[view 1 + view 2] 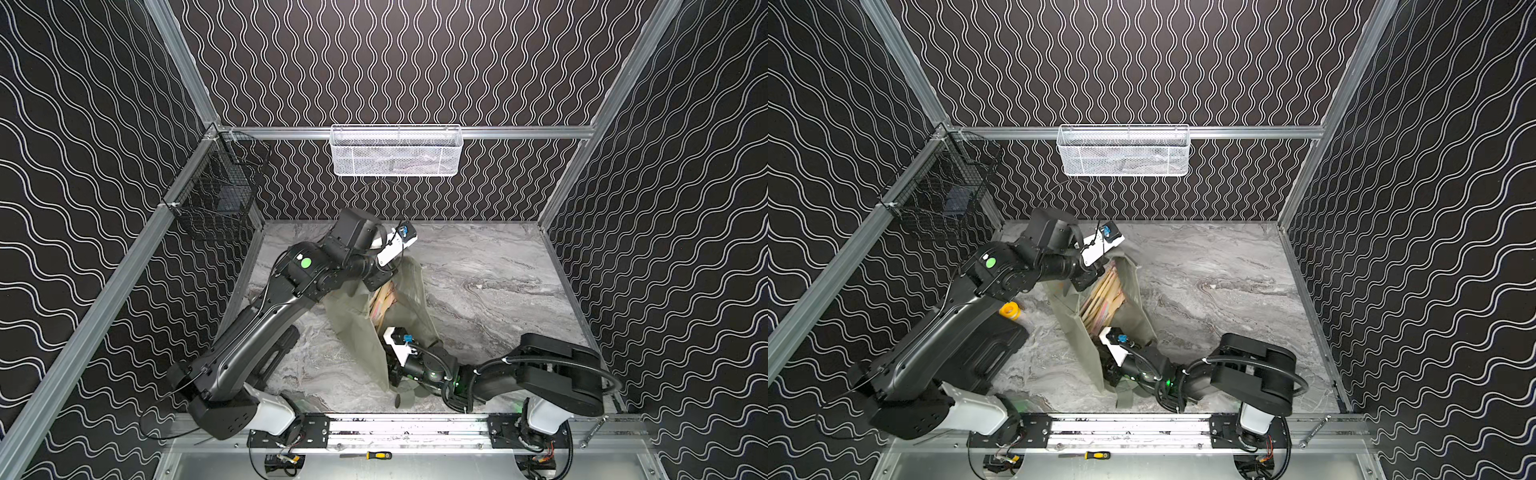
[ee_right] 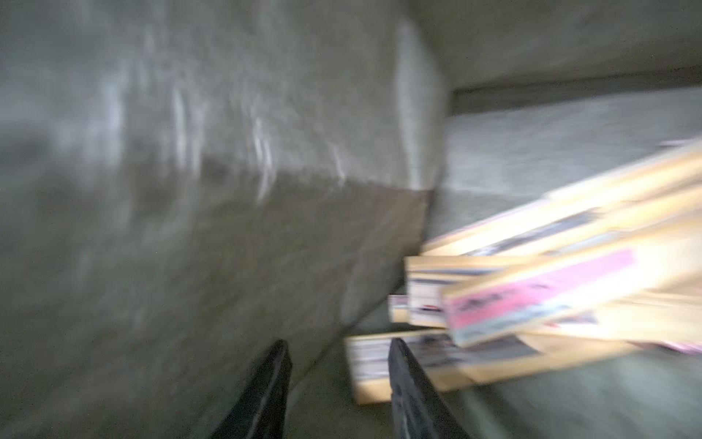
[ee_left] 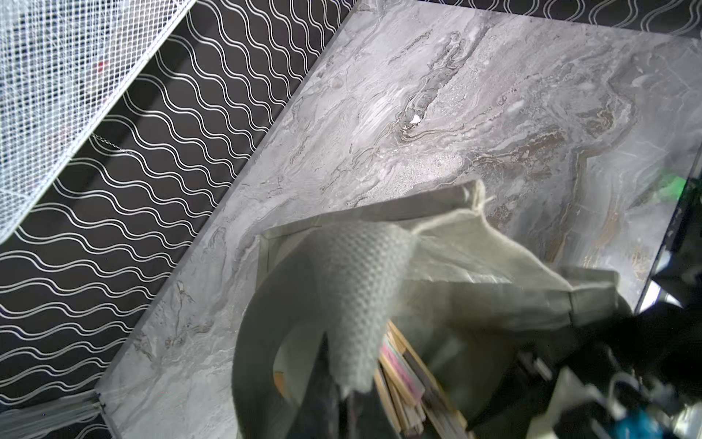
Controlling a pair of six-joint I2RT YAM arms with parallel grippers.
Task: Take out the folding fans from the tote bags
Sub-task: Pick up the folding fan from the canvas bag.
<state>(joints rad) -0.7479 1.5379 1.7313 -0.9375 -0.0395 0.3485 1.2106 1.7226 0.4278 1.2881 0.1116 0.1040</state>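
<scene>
The grey-green tote bag [image 1: 353, 328] [image 1: 1075, 332] lies on the marble table with its mouth toward the front. My left gripper [image 1: 380, 282] [image 3: 342, 399] is at the bag's far end, shut on its woven strap [image 3: 361, 304] and holding it up. Several folding fans [image 1: 384, 299] [image 1: 1104, 299] [image 3: 402, 372] lie bundled inside, light wood with pink and dark parts. My right gripper [image 2: 338, 347] is inside the bag [image 2: 190, 190], open. The end of the lowest fan [image 2: 368, 372] lies partly between its fingers, and the other fans [image 2: 532, 296] are just beyond. The bag hides those fingers in both top views.
A white mesh basket [image 1: 395, 151] hangs on the back wall and a black wire basket [image 1: 216, 195] on the left wall. A yellow roll [image 1: 1010, 311] sits on the table beside the left arm. A screwdriver [image 1: 374, 455] lies on the front rail.
</scene>
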